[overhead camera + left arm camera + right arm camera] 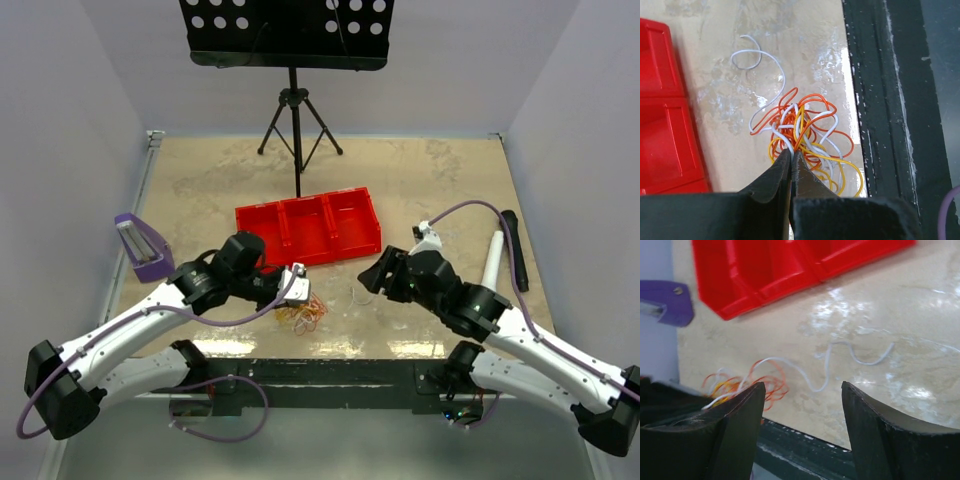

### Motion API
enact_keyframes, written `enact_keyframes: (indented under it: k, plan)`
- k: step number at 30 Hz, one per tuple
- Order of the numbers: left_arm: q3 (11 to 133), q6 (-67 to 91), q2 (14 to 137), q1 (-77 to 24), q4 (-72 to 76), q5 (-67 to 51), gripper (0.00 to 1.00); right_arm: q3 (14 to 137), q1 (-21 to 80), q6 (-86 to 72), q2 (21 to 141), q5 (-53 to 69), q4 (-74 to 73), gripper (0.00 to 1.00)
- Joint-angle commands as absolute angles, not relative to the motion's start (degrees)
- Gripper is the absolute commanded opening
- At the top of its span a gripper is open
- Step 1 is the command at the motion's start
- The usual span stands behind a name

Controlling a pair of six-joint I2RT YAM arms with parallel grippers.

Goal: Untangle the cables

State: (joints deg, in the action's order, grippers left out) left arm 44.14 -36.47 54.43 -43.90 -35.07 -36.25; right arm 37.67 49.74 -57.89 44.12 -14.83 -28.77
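While your left gripper (791, 152) is pinched shut on strands of the cables (805, 132), the clump sits anchored at the near edge of the table (715, 60), close to the red tray (665, 125). One white strand (826, 367) trails clear across the surface. Your right gripper (802, 390) has its jaws apart and empty, likely to pick a fresh hold.

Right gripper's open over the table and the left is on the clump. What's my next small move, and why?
Probably lower the right gripper onto the white cable and close on it. That strand lies loose on the table, one end running into the clump of cables that the left gripper pinches shut, so a pull should slide it free.
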Motion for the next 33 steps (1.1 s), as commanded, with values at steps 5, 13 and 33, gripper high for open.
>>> enact_keyframes:
  k: [5,13,33]
  plan:
    - [44.5,-28.7,57.0,-43.7,-24.5,-34.5,0.0,36.3,52.4,-47.4,41.1,4.7,-8.5,0.62]
    - [44.8,-28.4,57.8,-43.7,-23.6,-34.0,0.0,36.2,56.0,-43.7,47.4,8.8,-0.4,0.6]
    - [47.8,-19.9,57.2,-43.7,-22.5,-43.4,0.0,39.5,65.2,-49.7,62.6,-13.3,4.7,0.4]
